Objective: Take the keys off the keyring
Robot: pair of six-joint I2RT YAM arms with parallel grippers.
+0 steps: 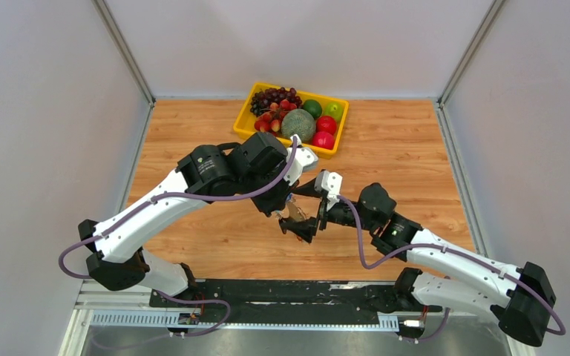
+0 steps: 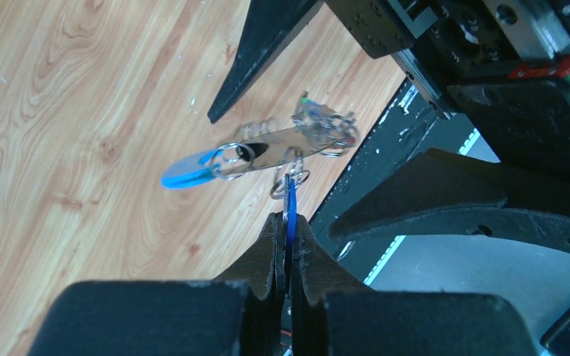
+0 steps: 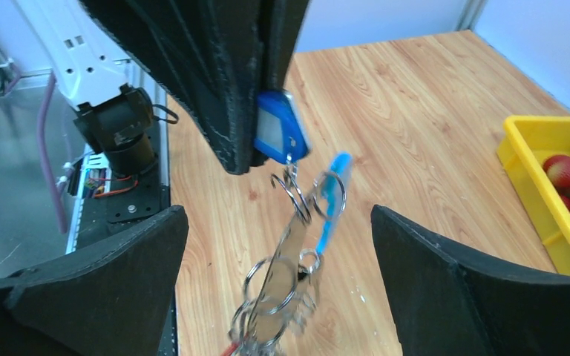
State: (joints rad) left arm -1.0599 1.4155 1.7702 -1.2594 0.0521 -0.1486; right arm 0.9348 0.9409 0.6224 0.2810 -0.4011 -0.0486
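My left gripper [image 2: 287, 219] is shut on a blue plastic key head [image 2: 290, 202], also seen in the right wrist view [image 3: 280, 133]. From it hangs the keyring bunch [image 2: 274, 148]: silvery rings and a shiny flat metal piece with a light blue band [image 2: 185, 174]. The bunch is held above the wooden table. My right gripper [image 3: 276, 215] is open wide, and the bunch [image 3: 286, 267] hangs between its fingers without touching them. In the top view the two grippers meet mid-table, left [image 1: 286, 208] and right [image 1: 308, 226]. Other key heads are blurred.
A yellow fruit tray [image 1: 246, 119] with grapes, a melon and apples stands at the back centre; its corner shows in the right wrist view [image 3: 519, 148]. Grey walls bound the table on both sides. The black base rail [image 1: 267, 293] runs along the near edge.
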